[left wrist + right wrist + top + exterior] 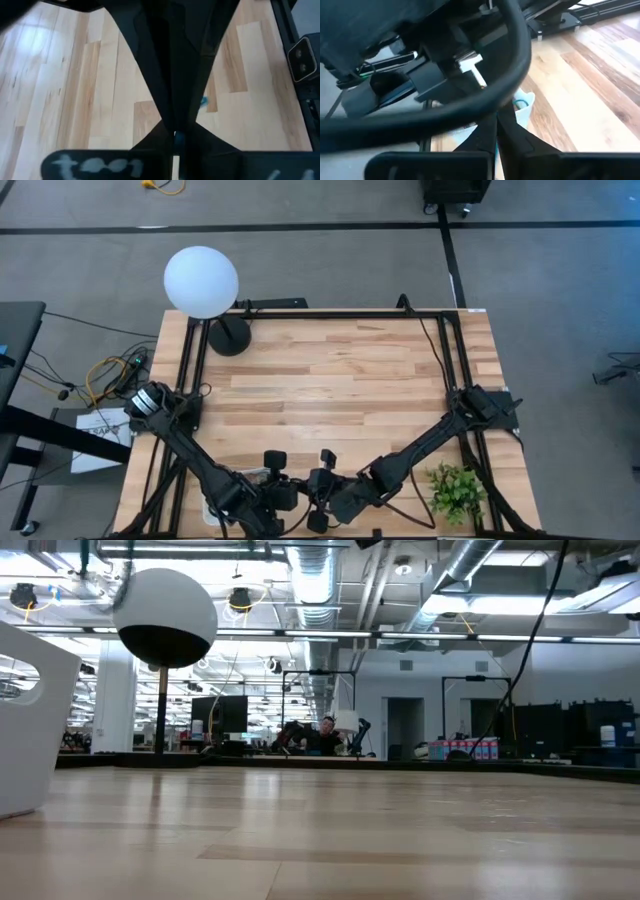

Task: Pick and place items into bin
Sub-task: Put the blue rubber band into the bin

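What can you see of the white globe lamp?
The globe lamp is a smooth, matte white sphere on a thin dark stem rising from a round black base. It stands upright at the table's far left corner, next to the black frame rail. Nothing touches it; both arms reach in from the sides to the near edge. In the low view its underside looks dark.

Grey concrete floor [330, 270] with dark seams, pale wooden tabletop [330, 380], white globe lamp [201, 281], exposed ceiling ducts [330, 580], distant desks and screens [220, 715].
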`<state>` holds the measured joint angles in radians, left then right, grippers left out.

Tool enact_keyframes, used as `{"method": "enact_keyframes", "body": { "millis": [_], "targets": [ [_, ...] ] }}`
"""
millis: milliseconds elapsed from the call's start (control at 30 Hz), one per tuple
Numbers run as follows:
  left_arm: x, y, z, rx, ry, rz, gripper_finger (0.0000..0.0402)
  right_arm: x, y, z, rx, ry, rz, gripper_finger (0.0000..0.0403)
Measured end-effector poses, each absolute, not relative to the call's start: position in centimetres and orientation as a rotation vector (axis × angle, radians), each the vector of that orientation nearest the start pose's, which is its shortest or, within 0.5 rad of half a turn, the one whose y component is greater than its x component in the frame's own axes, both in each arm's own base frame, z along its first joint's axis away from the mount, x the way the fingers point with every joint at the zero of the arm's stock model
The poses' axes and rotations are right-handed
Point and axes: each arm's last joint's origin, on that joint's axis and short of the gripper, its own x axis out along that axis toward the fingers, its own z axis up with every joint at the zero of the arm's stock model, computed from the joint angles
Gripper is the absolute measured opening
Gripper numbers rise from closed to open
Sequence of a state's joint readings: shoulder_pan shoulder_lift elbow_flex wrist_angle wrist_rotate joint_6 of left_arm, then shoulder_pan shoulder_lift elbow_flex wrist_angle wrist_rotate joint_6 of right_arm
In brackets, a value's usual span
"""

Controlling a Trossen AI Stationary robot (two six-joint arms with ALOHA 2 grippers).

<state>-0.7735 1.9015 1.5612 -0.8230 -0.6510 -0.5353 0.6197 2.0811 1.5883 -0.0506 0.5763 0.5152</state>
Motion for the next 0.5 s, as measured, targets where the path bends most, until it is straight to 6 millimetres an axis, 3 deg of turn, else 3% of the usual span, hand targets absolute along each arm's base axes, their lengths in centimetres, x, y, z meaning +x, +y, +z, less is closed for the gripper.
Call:
{"method": "enact_keyframes", "body": {
  "millis": [267,367,500],
  "targets": [
    [28.0,-27.1,24.2,0.246,0.907,0.089,0.0001,38.9,26.2,21.7,0.190,0.507,-0.080,0.0065],
    [26.5,-27.2,23.9,0.217,0.988,0.138,0.0000,38.3,26.4,21.2,0.213,0.553,-0.111,0.0090],
    [23.2,-26.8,23.5,0.141,1.142,0.327,0.0000,37.2,26.9,20.6,0.233,0.619,-0.139,0.0114]
  ]
}}
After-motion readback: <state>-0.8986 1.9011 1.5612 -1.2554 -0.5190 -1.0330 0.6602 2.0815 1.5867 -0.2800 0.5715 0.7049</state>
